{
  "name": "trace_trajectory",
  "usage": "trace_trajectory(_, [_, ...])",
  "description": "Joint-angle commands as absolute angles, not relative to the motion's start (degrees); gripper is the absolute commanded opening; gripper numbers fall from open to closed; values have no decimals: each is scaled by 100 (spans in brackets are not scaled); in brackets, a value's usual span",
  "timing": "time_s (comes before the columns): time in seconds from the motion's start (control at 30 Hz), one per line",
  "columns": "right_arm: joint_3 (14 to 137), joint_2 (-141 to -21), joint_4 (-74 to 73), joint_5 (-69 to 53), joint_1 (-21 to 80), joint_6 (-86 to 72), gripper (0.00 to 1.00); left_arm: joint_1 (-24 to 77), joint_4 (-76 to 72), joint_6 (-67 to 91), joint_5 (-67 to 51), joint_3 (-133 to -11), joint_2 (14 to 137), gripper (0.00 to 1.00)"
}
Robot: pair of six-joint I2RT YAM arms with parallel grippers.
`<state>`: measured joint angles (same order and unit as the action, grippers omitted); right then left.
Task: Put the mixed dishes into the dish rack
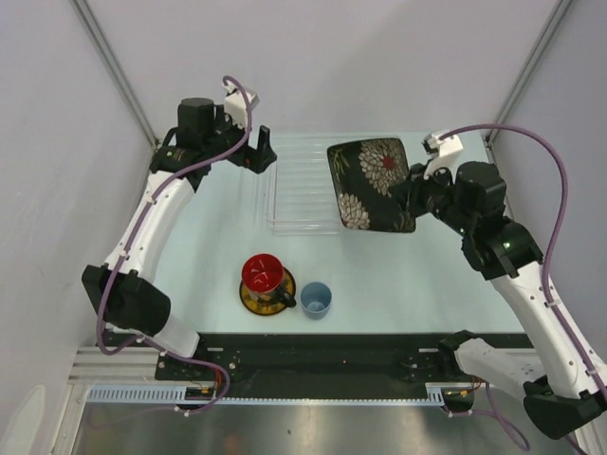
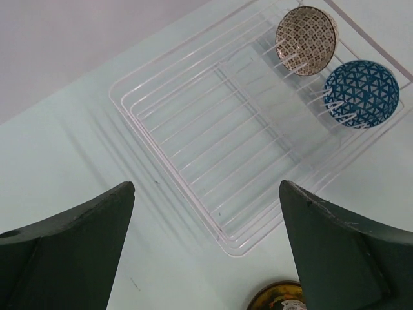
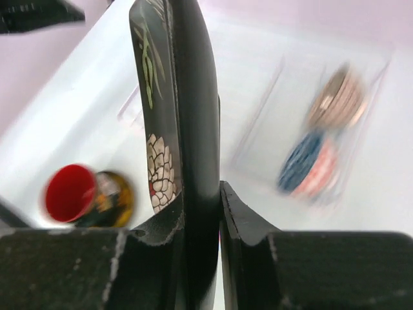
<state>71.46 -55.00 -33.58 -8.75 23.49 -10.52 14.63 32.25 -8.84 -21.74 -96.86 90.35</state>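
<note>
The clear ribbed plastic dish rack (image 1: 302,194) lies on the pale table (image 1: 408,275) between the two arms. The right tool (image 1: 414,185) is clamped on one edge of the black floral square plate (image 1: 372,183) and holds it tilted in the air over the rack's right end. In the right wrist view the plate (image 3: 187,129) runs edge-on between the two pressed fingers (image 3: 248,226).

At the rack's right end, two dishes stand on edge among the ribs: the small red-white patterned bowl (image 2: 306,31) and, just beside it, the blue patterned bowl (image 2: 361,93). From above the plate covers both of them.

The left tool (image 1: 258,152) hangs at the rack's left end with its dark fingers (image 2: 71,252) spread wide apart.

On the near side of the rack, towards the arm bases, the dark red-lined mug (image 1: 263,275) sits on the yellow-brown saucer (image 1: 254,303). The light blue cup (image 1: 316,300) stands upright just beside them, more under the rack's middle.
</note>
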Motion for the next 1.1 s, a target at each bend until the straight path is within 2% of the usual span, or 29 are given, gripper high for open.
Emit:
trace_trajectory(0.0, [7559,-5965,-1034,-53,2917,1471,0,1389,2971,-571,-2514,-9133,8535,100])
trace_trajectory(0.1, [7664,-6432,-66,500,3286,3669,0,1336,2918,-563,-2461,-8834,8534,100])
trace_trajectory(0.17, [8222,-7073,307,475,3296,4452,0,1327,2883,-545,-2417,-8711,8595,100])
trace_trajectory(0.3, [9367,-8321,-71,1027,3331,5648,0,1310,2795,-440,-2338,-8648,8824,100])
trace_trajectory(0.4, [9438,-8744,491,783,3340,6895,0,1310,2681,-361,-2207,-8718,9140,100])
trace_trajectory(0.53, [9852,-9219,212,484,3165,7435,0,1301,2725,-308,-1978,-8920,9632,100])
trace_trajectory(0.73, [9668,-9518,115,-236,2962,8226,0,1195,2716,-255,-1925,-8956,9932,100])
trace_trajectory(1.07, [9853,-10204,97,-975,2505,8209,0,1081,2698,-176,-2004,-8763,9844,100])
